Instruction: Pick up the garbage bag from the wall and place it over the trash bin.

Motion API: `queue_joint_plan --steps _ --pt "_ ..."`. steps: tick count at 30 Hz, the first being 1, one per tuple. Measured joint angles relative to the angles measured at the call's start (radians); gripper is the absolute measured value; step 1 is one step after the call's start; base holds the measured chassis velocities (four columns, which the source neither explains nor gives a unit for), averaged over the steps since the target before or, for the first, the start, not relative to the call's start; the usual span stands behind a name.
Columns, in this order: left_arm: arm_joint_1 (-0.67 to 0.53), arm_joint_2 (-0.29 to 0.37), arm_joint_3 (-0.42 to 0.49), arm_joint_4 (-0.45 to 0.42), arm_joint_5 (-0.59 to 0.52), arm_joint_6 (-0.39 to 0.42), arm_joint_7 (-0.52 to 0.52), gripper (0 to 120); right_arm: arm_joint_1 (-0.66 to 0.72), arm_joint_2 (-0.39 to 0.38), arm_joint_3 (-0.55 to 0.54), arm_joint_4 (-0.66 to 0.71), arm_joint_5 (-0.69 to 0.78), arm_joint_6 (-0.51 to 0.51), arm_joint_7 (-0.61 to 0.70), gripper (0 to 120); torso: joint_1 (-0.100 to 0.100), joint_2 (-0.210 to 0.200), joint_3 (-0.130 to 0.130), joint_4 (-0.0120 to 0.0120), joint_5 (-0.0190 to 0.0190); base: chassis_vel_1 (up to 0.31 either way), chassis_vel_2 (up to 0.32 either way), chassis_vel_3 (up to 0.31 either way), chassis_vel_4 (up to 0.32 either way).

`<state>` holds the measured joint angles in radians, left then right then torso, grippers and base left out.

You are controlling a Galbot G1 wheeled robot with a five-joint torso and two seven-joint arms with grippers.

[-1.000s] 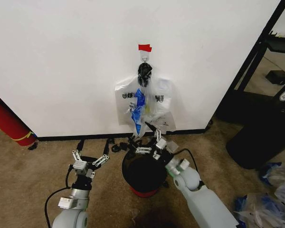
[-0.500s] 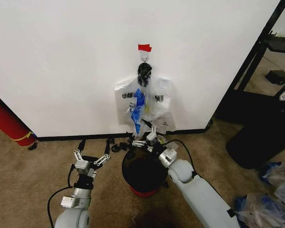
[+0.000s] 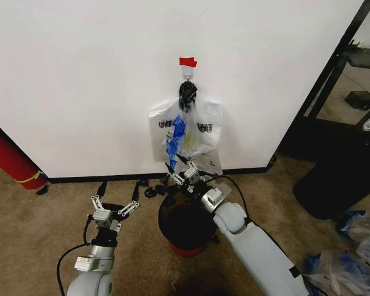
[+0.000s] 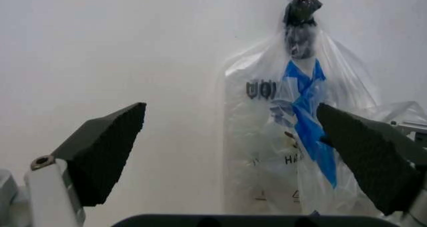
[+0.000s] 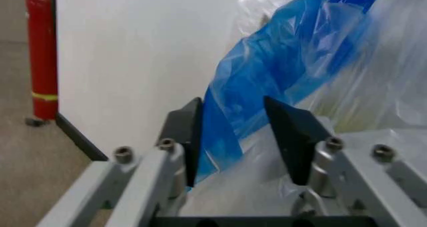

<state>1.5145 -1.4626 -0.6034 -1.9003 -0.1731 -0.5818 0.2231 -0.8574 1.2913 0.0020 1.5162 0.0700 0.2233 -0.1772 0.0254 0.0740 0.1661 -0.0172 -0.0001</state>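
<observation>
Garbage bag [image 3: 186, 132] hangs at frame centre on the wall hook below red tape [image 3: 187, 61]. Right gripper [image 3: 180, 174], part open, straddles its blue strip above the trash bin [image 3: 186, 225]. Left gripper [image 3: 115, 204] spread wide, empty, lower left.

A plain white wall [image 3: 92, 86] fills the upper part of the head view, evenly lit, with a black baseboard [image 3: 105, 178] along its foot. A bit of red tape [image 3: 187, 61] sticks to it above a small hook. Below lies worn tan carpet [image 3: 31, 234]. A long red cylinder [image 3: 11, 157] with a yellow band leans at the left edge. At the right stands a black shelf frame [image 3: 333, 74], a big black cylinder [image 3: 345, 172] beside it, and crumpled plastic bags [image 3: 351, 253] on the floor nearby.
</observation>
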Motion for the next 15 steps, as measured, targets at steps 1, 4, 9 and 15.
queue_joint_plan --steps 1,4,9,15 --pt "0.0 -0.001 0.002 0.001 0.001 -0.001 0.0 100 0.002 -0.005 0.005 -0.002 0.0 -0.007 0.0 28 0.0 0.0 0.0 -0.0001 0.0 0.0 0.0 0.0 0.0" --pt "0.0 -0.004 0.005 0.001 0.003 -0.002 0.001 100 0.009 -0.01 0.009 -0.012 0.004 -0.008 0.0 20 0.0 0.0 0.0 0.0 0.0001 0.0 0.0 0.0 0.0" --pt "0.003 -0.003 0.001 0.001 0.006 -0.003 0.002 100 0.009 -0.019 0.005 0.015 0.102 0.021 -0.08 10 0.0 0.0 0.0 0.0001 0.0001 0.0 0.0 0.0 0.0" --pt "0.003 -0.007 -0.001 0.004 0.01 -0.005 0.002 100 0.015 -0.042 -0.005 0.039 0.094 0.015 -0.087 32 0.0 0.0 0.0 0.0001 0.0002 0.0 0.0 0.0 0.0"
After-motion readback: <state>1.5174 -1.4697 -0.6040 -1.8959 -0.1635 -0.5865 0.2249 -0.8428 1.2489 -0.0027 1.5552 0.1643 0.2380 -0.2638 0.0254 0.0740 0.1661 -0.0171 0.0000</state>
